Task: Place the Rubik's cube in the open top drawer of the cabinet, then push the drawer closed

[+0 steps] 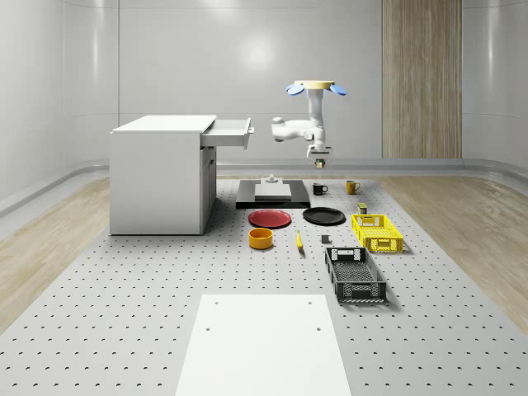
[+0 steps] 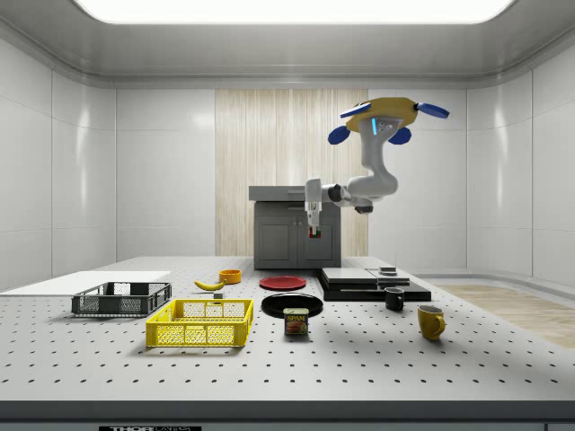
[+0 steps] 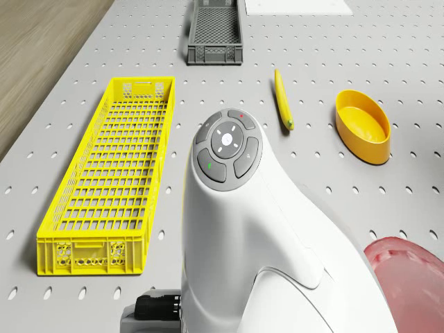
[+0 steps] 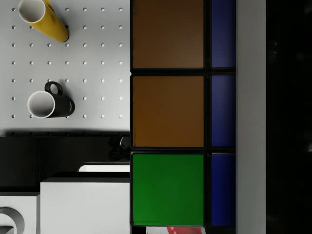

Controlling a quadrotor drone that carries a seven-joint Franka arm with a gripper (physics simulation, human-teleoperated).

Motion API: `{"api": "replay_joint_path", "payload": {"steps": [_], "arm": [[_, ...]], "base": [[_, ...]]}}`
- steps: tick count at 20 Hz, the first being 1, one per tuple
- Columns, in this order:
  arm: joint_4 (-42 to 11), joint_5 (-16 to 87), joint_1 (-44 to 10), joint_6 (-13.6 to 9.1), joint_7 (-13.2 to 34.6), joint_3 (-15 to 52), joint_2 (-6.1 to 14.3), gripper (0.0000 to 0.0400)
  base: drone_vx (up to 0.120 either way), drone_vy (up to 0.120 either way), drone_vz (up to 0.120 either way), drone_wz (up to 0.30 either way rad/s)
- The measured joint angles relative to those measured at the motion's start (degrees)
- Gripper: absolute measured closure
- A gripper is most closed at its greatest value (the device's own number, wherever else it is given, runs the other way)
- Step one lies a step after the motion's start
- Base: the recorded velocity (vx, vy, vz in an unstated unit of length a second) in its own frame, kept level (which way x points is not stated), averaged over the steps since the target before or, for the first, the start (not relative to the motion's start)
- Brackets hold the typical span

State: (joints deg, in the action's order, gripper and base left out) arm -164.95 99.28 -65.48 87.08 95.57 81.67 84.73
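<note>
The drone [image 1: 311,86] hovers in the upper centre-right of the whole-scene view, above the black mug [image 1: 319,189] and the far part of the desk [image 1: 165,272]. The arm hangs below it, and the gripper [image 1: 318,162] points down, well apart from the cabinet [image 1: 157,177] in the left half of that frame. The fingers pinch the Rubik's cube [image 4: 168,112]; in the wrist view its orange, green and blue tiles sit close against the camera. The top drawer [image 1: 229,132] stands pulled out toward the gripper.

Step in hand, by judgement: carrying the cube to the drawer. The next move calls for travel toward the whole-scene view's left until the cube hangs over the open drawer, then a descent and release inside it. The closing push follows.
</note>
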Motion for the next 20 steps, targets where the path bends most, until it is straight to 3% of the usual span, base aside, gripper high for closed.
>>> {"api": "replay_joint_path", "payload": {"steps": [20], "arm": [[0.07,-0.91,-0.35,2.14,0.29,0.34,2.29,0.0075]], "base": [[0.000,-0.120,0.120,0.000]]}}
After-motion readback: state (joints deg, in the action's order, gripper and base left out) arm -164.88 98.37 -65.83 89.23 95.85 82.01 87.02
